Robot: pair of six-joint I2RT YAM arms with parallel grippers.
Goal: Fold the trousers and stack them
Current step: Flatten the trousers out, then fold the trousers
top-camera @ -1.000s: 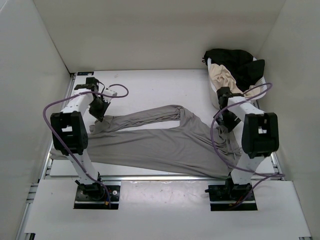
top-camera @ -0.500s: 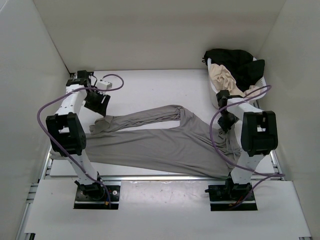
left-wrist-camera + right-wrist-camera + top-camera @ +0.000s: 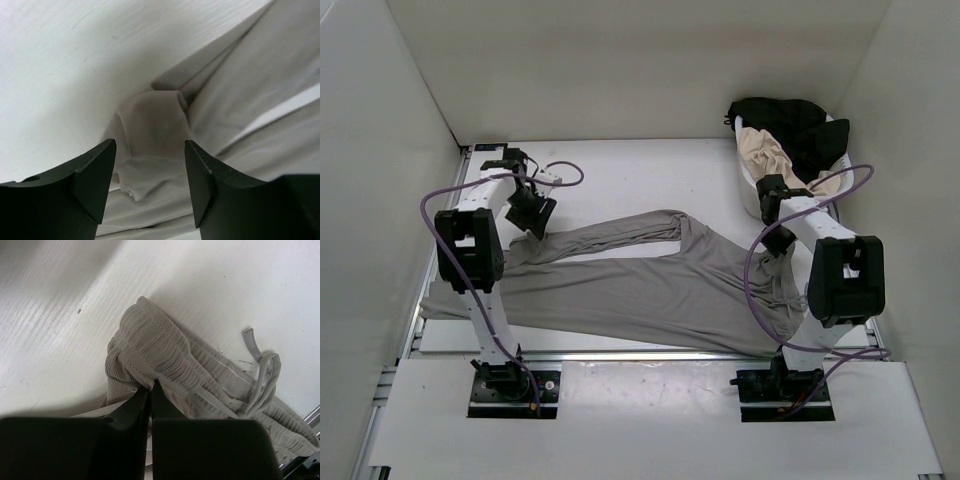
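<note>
The grey trousers [image 3: 640, 285] lie spread across the table, legs running left and waist at the right. My left gripper [image 3: 532, 218] hovers open just over the end of the upper leg. In the left wrist view its jaws [image 3: 150, 150] stand apart above the bunched cuff [image 3: 150, 120], with nothing between them. My right gripper [image 3: 776, 243] is at the waist end. The right wrist view shows it [image 3: 150, 386] shut on a fold of the ribbed waistband [image 3: 165, 352], with the drawstring [image 3: 262, 375] lying loose to the right.
A white basket [image 3: 748, 195] stands at the back right, holding a black garment [image 3: 790, 125] and a beige garment [image 3: 767, 150]. White walls close in the table on the left, back and right. Purple cables loop off both arms.
My left gripper opened, let go of the leg end and shifted slightly right above it. My right gripper closed on the waistband, and the right arm swung a little right.
</note>
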